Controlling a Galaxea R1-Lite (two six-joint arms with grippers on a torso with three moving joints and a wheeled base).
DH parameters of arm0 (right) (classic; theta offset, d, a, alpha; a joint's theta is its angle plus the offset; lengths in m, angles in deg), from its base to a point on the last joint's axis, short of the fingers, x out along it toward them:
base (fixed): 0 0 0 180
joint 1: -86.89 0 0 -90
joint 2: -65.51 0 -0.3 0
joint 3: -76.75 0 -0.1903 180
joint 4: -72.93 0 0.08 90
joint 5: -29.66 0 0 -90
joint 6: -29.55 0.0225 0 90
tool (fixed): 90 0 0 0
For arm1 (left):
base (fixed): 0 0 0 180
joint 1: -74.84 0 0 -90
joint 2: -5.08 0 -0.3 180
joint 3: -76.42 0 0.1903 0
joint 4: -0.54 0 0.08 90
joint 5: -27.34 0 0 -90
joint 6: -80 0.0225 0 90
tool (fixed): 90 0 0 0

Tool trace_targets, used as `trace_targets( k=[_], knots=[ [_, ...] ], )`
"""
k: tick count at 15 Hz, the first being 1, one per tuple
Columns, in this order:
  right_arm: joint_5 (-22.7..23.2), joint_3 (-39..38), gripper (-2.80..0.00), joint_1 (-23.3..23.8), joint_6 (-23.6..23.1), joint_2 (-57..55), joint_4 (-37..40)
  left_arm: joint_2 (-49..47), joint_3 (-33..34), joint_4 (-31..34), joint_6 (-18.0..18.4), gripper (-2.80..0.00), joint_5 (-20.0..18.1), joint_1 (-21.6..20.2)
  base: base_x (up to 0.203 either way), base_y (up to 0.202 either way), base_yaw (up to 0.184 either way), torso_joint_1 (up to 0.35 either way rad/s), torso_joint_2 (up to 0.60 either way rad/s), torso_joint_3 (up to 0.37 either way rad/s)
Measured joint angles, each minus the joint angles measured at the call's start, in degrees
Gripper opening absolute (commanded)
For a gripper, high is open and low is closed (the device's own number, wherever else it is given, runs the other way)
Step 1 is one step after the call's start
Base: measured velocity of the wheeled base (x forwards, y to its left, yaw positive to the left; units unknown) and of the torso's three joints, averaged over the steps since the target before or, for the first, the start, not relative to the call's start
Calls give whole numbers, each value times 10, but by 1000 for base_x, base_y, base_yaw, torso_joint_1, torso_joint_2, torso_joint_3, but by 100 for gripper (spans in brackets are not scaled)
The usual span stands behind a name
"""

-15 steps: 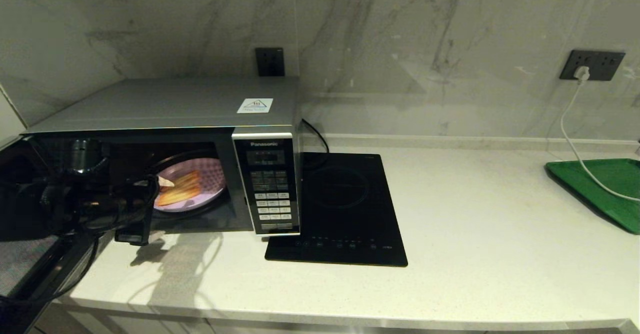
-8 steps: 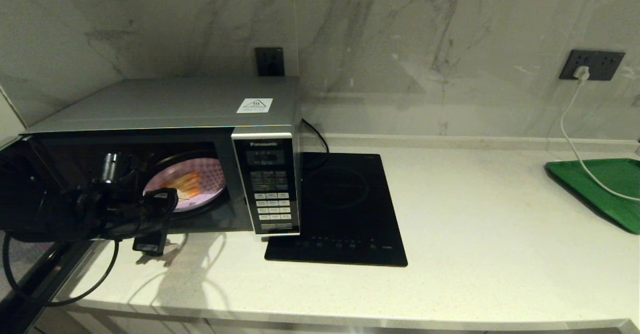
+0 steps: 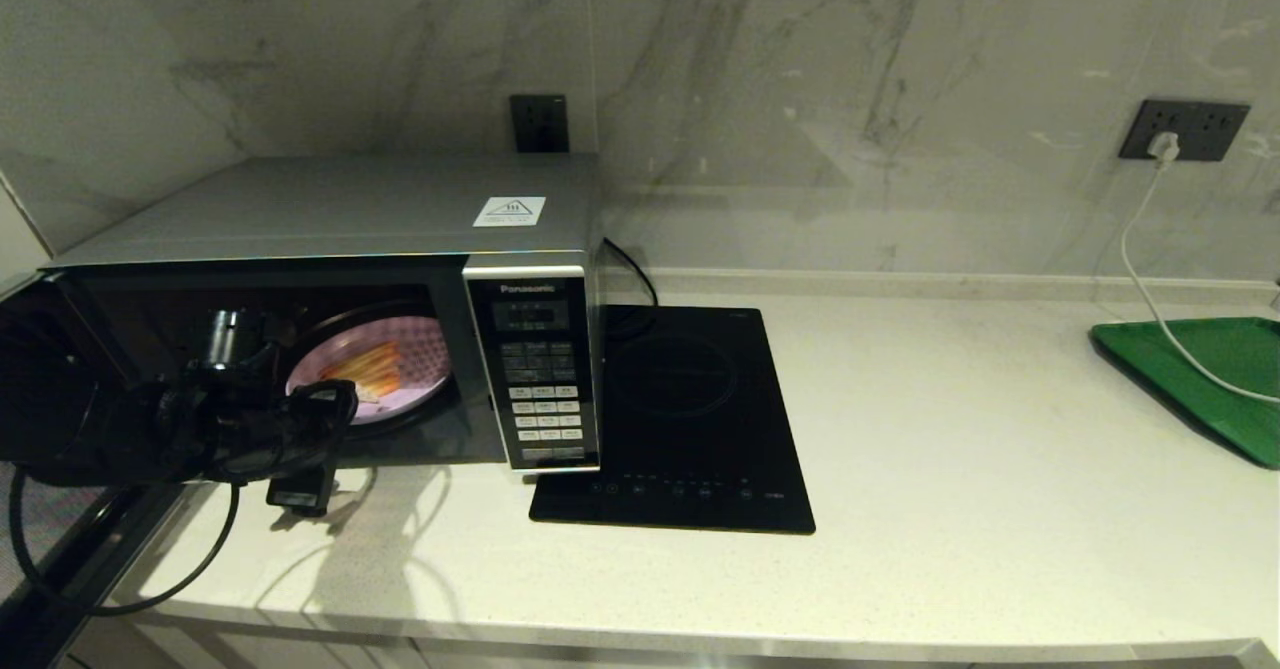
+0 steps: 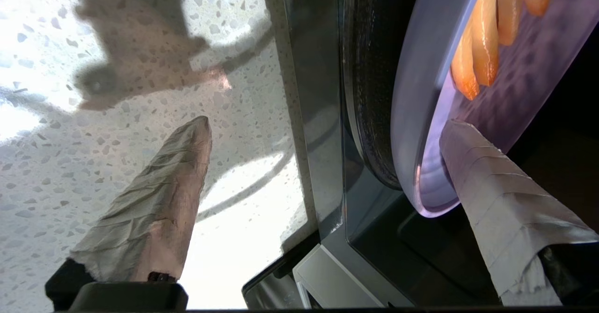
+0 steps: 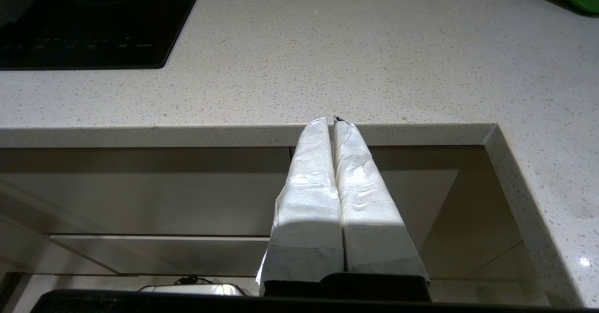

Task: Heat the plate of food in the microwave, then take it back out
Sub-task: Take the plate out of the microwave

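The silver-grey microwave [image 3: 330, 209] stands at the counter's left with its dark door [image 3: 50, 539] swung open toward me. Inside, on the turntable, lies the lilac plate of food [image 3: 415, 354] with orange fry-like sticks [image 3: 365, 369]. My left gripper [image 3: 318, 444] is open at the front of the cavity. In the left wrist view the left gripper [image 4: 325, 123] straddles the plate's near rim [image 4: 416, 93]: one taped finger [image 4: 496, 196] lies over the plate's inside, the other [image 4: 159, 200] hangs over the counter. My right gripper [image 5: 333, 121] is shut and empty, below the counter's front edge.
A flat black induction hob [image 3: 690, 419] lies right of the microwave. A green tray [image 3: 1210, 379] sits at the far right, with a white cable [image 3: 1150, 289] running across it from a wall socket. The microwave's front sill [image 4: 318, 116] lies between my left fingers.
My left gripper has moved a little down, toward the plate's rim, and then stayed almost still. It has stayed open, and the plate has not moved.
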Motion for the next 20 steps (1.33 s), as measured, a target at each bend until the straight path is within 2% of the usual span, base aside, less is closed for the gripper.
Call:
trace_targets(
  k=[6,10,20],
  knots=[
    [0,0,-280,0,0,0,0,14,6,3,1,-280,2,2,0,0,0,0,0,0],
    [0,0,-280,0,0,0,0,40,5,19,20,-280,1,1,0,0,0,0,0,0],
    [0,0,-280,0,0,0,0,52,4,22,20,-280,1,2,0,0,0,0,0,0]
  ],
)
